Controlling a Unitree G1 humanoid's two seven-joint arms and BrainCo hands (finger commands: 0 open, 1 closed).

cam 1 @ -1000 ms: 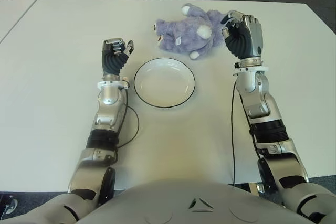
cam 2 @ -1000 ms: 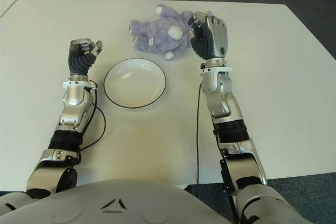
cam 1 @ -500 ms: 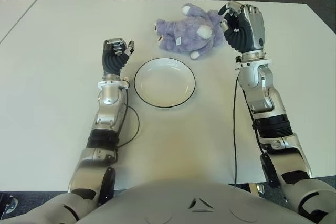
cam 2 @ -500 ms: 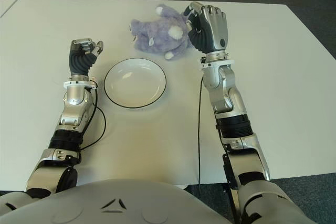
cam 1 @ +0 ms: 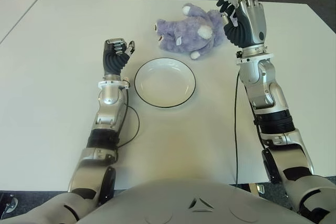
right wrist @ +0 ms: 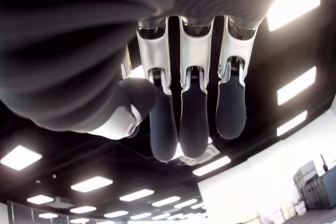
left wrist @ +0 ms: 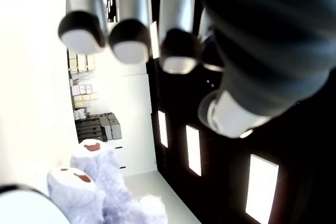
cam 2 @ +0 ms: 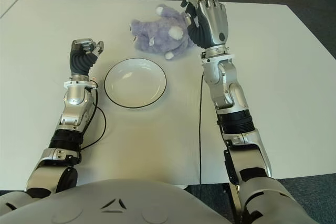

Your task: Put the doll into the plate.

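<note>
A purple plush doll (cam 1: 190, 29) lies on its side on the white table (cam 1: 58, 35), just beyond a white plate (cam 1: 138, 85) with a dark rim; the plate holds nothing. My right hand (cam 1: 229, 11) is raised at the doll's right end, its back toward me. Its fingers (right wrist: 181, 103) hang relaxed and hold nothing. My left hand (cam 1: 121, 50) shows just left of the plate, idle, with fingers curled on nothing. The doll (left wrist: 100, 182) also shows at the lower left of the left wrist view.
A second white table (cam 1: 13, 11) adjoins at the far left, with a narrow seam between. Dark floor lies beyond the table's far edge. A black cable (cam 1: 234, 124) runs along my right arm.
My right hand has risen and moved farther from me, still beside the doll's right end. The left hand, doll and plate have not moved.
</note>
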